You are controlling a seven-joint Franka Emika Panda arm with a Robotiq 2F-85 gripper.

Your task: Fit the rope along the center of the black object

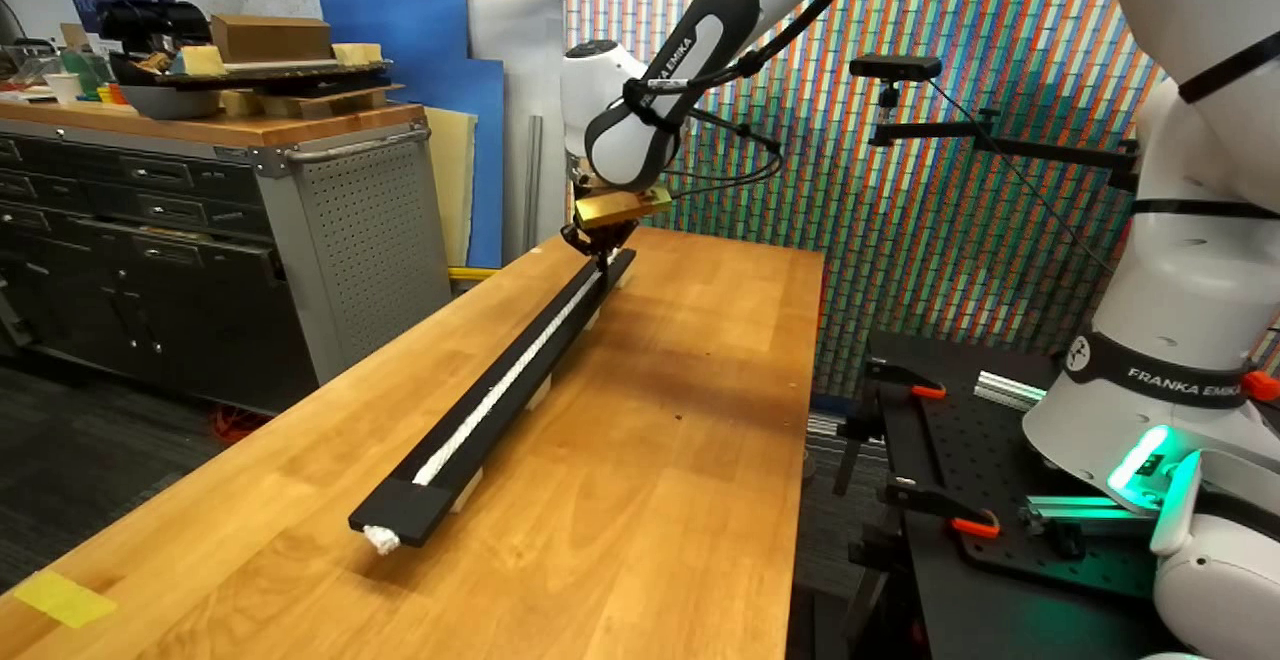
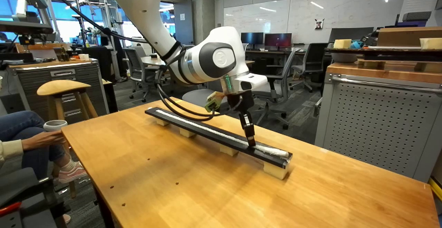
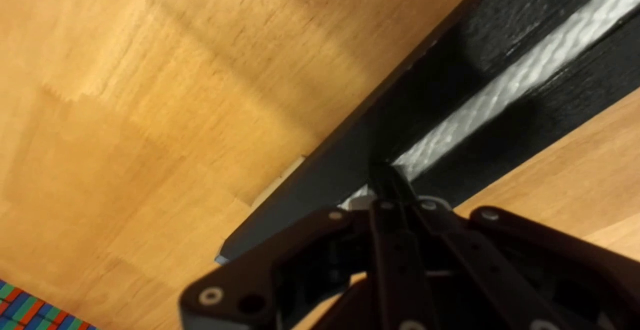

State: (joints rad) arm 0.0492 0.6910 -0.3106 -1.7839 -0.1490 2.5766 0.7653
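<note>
The black rail (image 1: 400, 512) (image 2: 214, 136) lies lengthwise on the table. It also crosses the wrist view (image 3: 320, 185). The white rope (image 1: 497, 389) (image 2: 207, 128) runs along its centre groove for most of the length, seated in the wrist view (image 3: 520, 77). At one end the rope passes under a black piece and a frayed tip sticks out. Past the gripper, at the opposite end, the rope looks thicker and raised. My gripper (image 1: 603, 265) (image 2: 251, 143) (image 3: 390, 175) is shut, fingers together, pointing down onto the rope near that end. The exact fingertip contact is hidden.
Wooden blocks (image 2: 275, 170) hold the rail above the table (image 2: 165, 159). Cables (image 2: 183, 114) loop from the arm over the rail. A seated person with a cup (image 2: 55, 125) is beside the table. Yellow tape (image 1: 65, 598) marks a table corner. A cabinet (image 1: 370, 240) stands beyond one edge.
</note>
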